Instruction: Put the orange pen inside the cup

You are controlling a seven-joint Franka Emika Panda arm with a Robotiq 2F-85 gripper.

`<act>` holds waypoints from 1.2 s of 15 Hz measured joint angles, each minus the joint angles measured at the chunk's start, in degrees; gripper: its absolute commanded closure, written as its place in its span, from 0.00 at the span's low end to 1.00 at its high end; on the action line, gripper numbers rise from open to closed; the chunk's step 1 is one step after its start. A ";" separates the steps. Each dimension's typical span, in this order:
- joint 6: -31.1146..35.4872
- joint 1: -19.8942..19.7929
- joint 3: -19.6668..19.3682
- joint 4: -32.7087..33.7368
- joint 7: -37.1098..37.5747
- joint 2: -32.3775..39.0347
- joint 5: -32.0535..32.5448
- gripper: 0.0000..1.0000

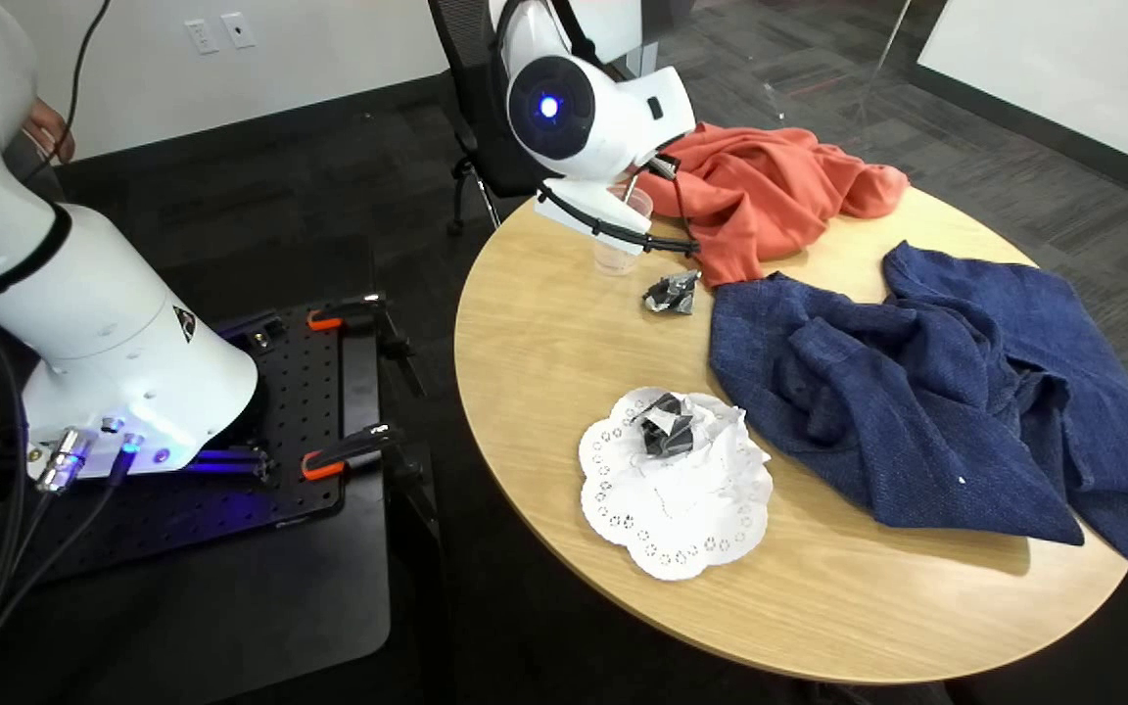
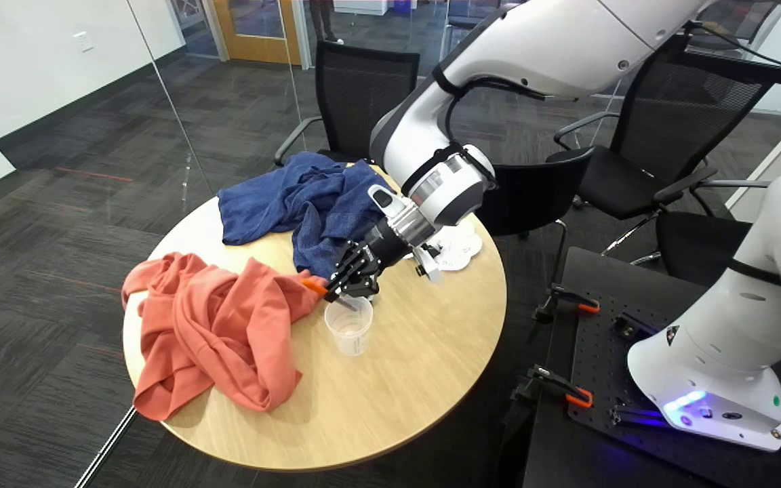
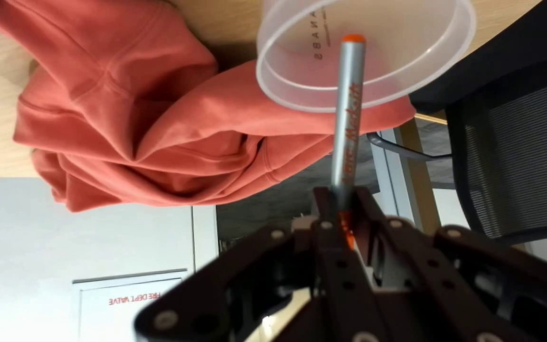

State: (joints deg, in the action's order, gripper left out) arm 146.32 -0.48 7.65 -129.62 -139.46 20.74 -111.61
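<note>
The orange pen (image 3: 349,109) has a grey barrel with orange lettering and orange ends. My gripper (image 3: 342,195) is shut on it near one end. In an exterior view the gripper (image 2: 333,291) holds the pen slanted, with its orange end (image 2: 314,286) sticking out past the fingers. The pen's far end lies over the mouth of the clear cup (image 3: 297,97); I cannot tell how far below the rim it reaches. The cup stands upright on the table in both exterior views (image 2: 350,332) (image 1: 615,260). In an exterior view the arm hides most of the gripper and part of the cup.
A coral cloth (image 2: 228,332) lies close beside the cup on the round table (image 1: 544,392). A dark crumpled clump (image 1: 672,293) lies near the cup. A blue cloth (image 1: 907,392) and a white doily (image 1: 623,499) with a dark object lie farther off.
</note>
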 measured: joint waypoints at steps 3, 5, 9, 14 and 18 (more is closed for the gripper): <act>-1.59 2.59 -3.19 0.01 0.02 1.10 -0.12 0.96; -1.96 3.62 -4.27 0.02 0.07 1.71 -0.24 0.96; -2.21 4.89 -5.38 0.04 0.14 2.86 -0.82 0.96; -2.37 5.59 -6.10 0.06 0.30 4.12 -1.31 0.53; -2.37 5.71 -6.15 0.09 0.31 4.34 -2.30 0.22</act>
State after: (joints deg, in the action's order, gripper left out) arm 143.95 5.23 1.50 -129.53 -139.14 25.08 -113.91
